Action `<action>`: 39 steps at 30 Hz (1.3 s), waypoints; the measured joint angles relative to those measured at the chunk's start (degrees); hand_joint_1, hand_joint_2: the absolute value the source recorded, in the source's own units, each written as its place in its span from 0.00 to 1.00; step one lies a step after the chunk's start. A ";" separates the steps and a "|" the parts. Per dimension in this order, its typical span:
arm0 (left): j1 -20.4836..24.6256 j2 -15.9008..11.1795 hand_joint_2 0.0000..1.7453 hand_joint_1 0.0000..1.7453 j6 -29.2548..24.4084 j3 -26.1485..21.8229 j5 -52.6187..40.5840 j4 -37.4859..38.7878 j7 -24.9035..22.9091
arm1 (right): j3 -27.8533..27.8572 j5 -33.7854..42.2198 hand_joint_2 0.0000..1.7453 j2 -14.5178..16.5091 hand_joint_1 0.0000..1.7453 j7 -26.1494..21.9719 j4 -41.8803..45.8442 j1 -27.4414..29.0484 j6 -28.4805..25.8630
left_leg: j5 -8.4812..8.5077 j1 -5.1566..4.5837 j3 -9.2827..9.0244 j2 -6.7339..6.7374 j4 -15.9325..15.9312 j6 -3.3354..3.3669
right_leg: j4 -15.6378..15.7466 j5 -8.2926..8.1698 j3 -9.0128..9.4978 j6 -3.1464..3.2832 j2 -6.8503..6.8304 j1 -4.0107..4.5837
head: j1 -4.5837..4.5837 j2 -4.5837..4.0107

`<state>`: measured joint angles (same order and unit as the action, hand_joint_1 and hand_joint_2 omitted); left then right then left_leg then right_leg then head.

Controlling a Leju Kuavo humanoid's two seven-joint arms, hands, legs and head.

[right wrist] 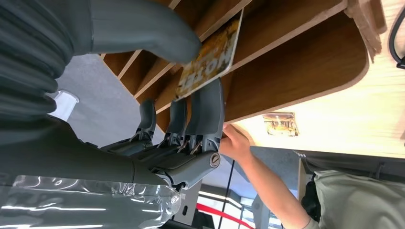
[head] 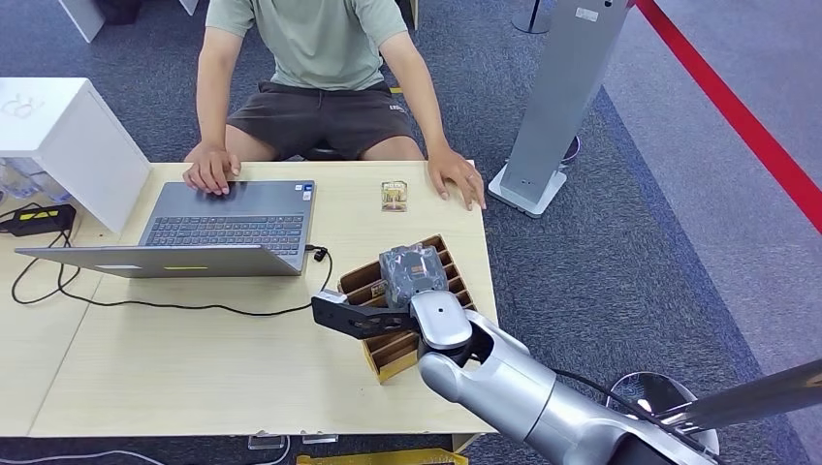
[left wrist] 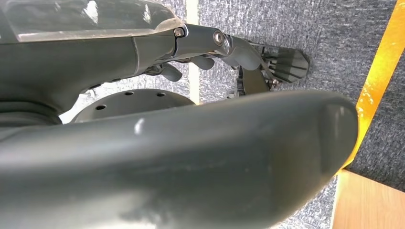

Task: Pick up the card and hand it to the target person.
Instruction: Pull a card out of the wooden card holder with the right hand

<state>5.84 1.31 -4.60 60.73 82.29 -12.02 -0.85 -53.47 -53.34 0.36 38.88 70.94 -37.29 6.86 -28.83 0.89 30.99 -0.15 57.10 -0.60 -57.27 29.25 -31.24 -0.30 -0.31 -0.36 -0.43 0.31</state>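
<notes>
The fingers [right wrist: 205, 112] of the right hand [right wrist: 157, 143] press one face of a yellow card [right wrist: 210, 57] while the thumb [right wrist: 143, 28] closes on the other, so the card is pinched at its free end, its far end in a slot of the wooden rack [right wrist: 296, 62]. In the head view the right hand [head: 412, 276] sits over the rack [head: 388, 358] at lower centre.

The card looks thin, light, stiff and glossy, so likely slippery; a firm pinch on the flat faces near the exposed edge should suit it.

Counted: one card in the pinch and one more card [head: 394, 196] flat on the table [head: 194, 368] at upper centre, near the person's hand [head: 458, 179]. One rack, one laptop [head: 228, 228], one person [head: 320, 58].

The left hand [left wrist: 229, 45] hangs over carpet, and I cannot tell how its fingers lie.
</notes>
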 joint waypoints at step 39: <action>-0.08 -0.08 0.00 0.00 1.11 0.14 -1.17 0.00 0.79 | 2.88 -2.52 1.00 -1.17 1.00 1.01 2.39 -1.86 0.73 | 0.00 0.00 -0.03 0.01 0.02 0.00 | 0.00 0.00 0.00 0.00 0.01 0.00 | -0.01 0.00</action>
<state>5.76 1.23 -3.49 60.87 81.11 -12.02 -0.07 -50.59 -55.86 -0.81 39.89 73.34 -39.15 7.59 -28.83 0.89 30.97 -0.14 57.11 -0.60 -57.27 29.25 -31.24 -0.29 -0.30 -0.36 -0.43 0.31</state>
